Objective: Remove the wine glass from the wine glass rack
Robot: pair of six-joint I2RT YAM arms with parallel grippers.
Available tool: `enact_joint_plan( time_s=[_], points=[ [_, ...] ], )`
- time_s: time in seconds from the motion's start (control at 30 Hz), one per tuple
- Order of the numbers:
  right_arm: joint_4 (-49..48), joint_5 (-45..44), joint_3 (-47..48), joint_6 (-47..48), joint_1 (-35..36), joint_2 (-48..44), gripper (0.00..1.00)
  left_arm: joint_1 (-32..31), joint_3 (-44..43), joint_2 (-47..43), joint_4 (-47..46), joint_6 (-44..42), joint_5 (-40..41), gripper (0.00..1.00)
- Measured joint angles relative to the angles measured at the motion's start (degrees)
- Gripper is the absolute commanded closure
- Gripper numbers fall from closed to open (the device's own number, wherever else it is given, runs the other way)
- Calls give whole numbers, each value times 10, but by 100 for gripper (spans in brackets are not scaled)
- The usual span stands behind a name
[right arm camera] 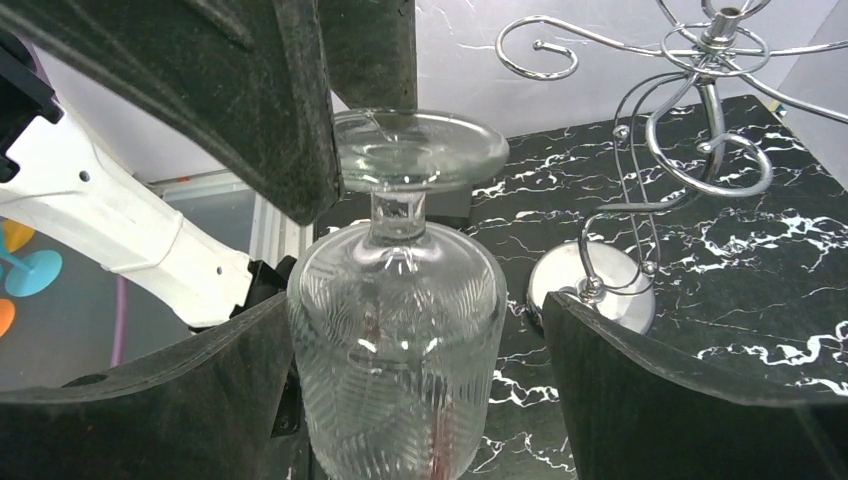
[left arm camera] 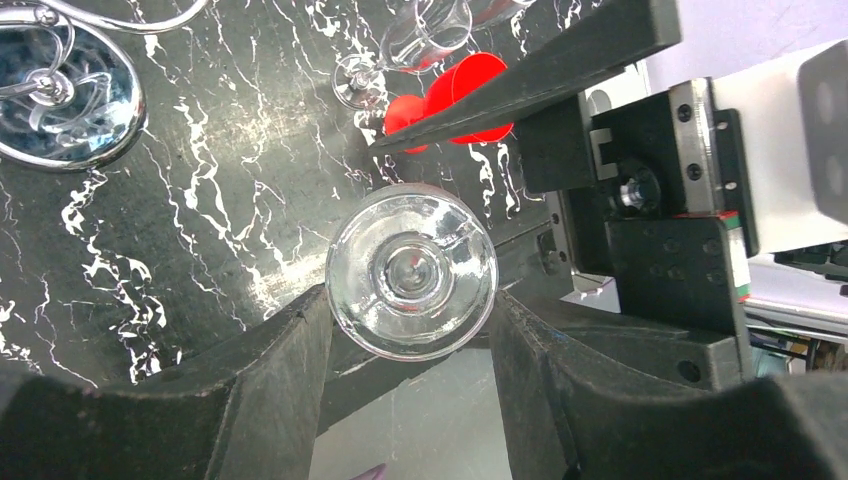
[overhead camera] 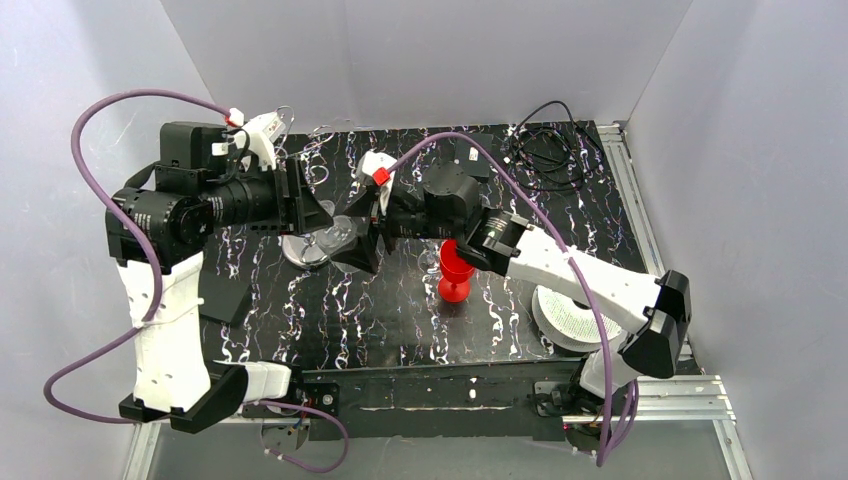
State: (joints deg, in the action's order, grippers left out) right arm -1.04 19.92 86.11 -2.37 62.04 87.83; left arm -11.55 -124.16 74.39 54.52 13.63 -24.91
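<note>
Black marbled tabletop point(overhead camera: 400, 320). Left gripper point(left arm camera: 405, 320) pinches inverted wine glass point(left arm camera: 410, 270) by its foot; right gripper point(right arm camera: 415, 320) spread wide, flanking bowl. Wine glass rack point(right arm camera: 700, 130) nearby.

wine glass point(right arm camera: 398, 330): we see it clear, ribbed, inverted with foot up, off the hooks | wine glass rack point(right arm camera: 595, 300): we see silver wire curls, upright on round base, near the glass

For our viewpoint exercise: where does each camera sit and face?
Top external: above, behind the bases, facing down onto the table; left arm, right arm show.
Left wrist: looks down past its own jaws at the wine glass foot.
Right wrist: looks sideways between its own jaws at its bowl.
Shared: both wrist views show wine glass and wine glass rack.
</note>
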Motion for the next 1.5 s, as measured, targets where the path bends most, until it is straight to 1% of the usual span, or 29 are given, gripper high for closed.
enact_joint_plan(
  time_s=[0.1, 0.27, 0.4, 0.43, 0.5, 0.63, 0.67, 0.7, 0.73, 0.83, 0.93, 1.0, 1.07, 1.2, 1.27, 1.37, 1.5],
  points=[
    [0, 1, 4, -5, 3, 9, 7, -7, 0, 3, 0, 3, 0, 88],
    [0, 8, 4, -16, 6, 12, 18, -14, -1, 7, 0, 7, 0, 88],
    [1, 14, 4, -26, 7, 12, 34, -19, -1, 9, 0, 10, 0, 88],
    [2, 15, 4, -30, 7, 12, 39, -20, -1, 9, 0, 11, 0, 88],
    [4, 17, 4, -35, 7, 12, 54, -22, -1, 10, 0, 14, 1, 88],
    [6, 19, 4, -46, 6, 12, 89, -26, -3, 12, 0, 17, 5, 88],
    [6, 19, 4, -50, 6, 12, 95, -27, -5, 13, 0, 18, 5, 88],
    [5, 19, 4, -53, 6, 12, 99, -28, -5, 13, 0, 20, 7, 87],
    [6, 21, 4, -57, 6, 12, 99, -29, -5, 13, -1, 21, 8, 84],
    [7, 21, 3, -70, 6, 10, 99, -30, -6, 13, -1, 30, 9, 69],
    [3, 19, -6, -91, 6, 1, 99, -33, -7, 13, -3, 42, 6, 48],
    [-5, 14, -21, -110, 6, -12, 99, -35, -7, 13, -3, 52, 0, 38],
    [-12, 10, -36, -129, 7, -25, 99, -37, -7, 13, -4, 61, -7, 29],
    [-9, -1, -76, -169, 8, -49, 99, -37, -7, 7, -5, 85, -17, 16],
    [-9, -8, -91, -186, 9, -53, 99, -37, -6, 2, -5, 99, -20, 4],
    [-5, -25, -110, -207, 10, -60, 99, -37, 0, -7, -6, 118, -25, 2],
    [14, -91, -120, -251, 9, -77, 99, -37, 0, -10, -17, 138, -30, 2]
  ],
)
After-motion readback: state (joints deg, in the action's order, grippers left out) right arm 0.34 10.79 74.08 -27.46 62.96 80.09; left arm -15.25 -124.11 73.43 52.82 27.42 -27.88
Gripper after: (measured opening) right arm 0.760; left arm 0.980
